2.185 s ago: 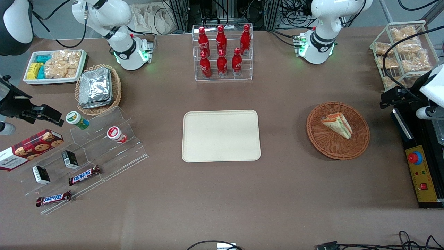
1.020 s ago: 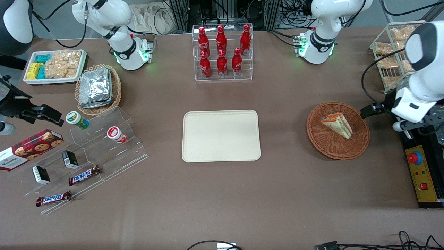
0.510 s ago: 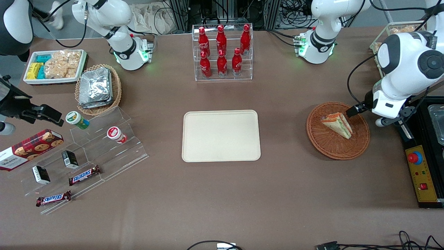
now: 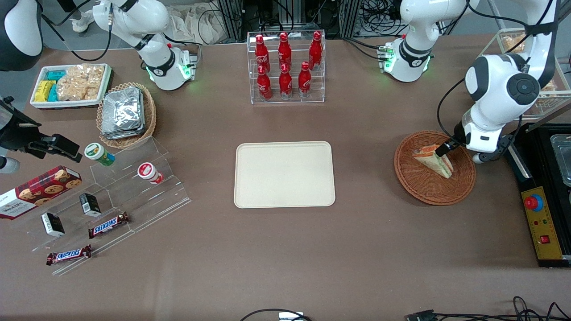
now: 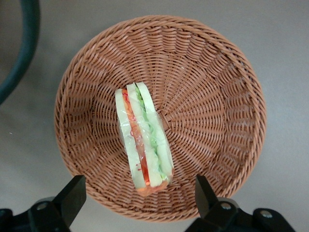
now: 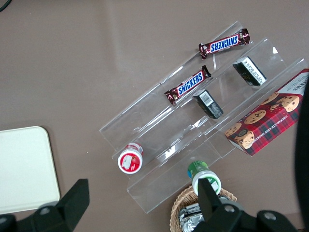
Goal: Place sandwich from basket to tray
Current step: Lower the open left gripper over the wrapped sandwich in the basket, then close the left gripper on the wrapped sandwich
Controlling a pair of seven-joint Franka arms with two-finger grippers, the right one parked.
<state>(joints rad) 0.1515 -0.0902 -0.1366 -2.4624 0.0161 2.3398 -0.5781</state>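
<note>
The flat rectangular cream-beige tray (image 4: 284, 174) lay mid-table, well apart from the round brown wicker basket (image 4: 419, 187) toward the working arm's end. In that basket lay the wrapped triangular sandwich (image 4: 433, 160). The left arm's gripper (image 5: 137, 200) hung above it, fingers (image 5: 72, 199) spread wide apart, holding nothing.
</note>
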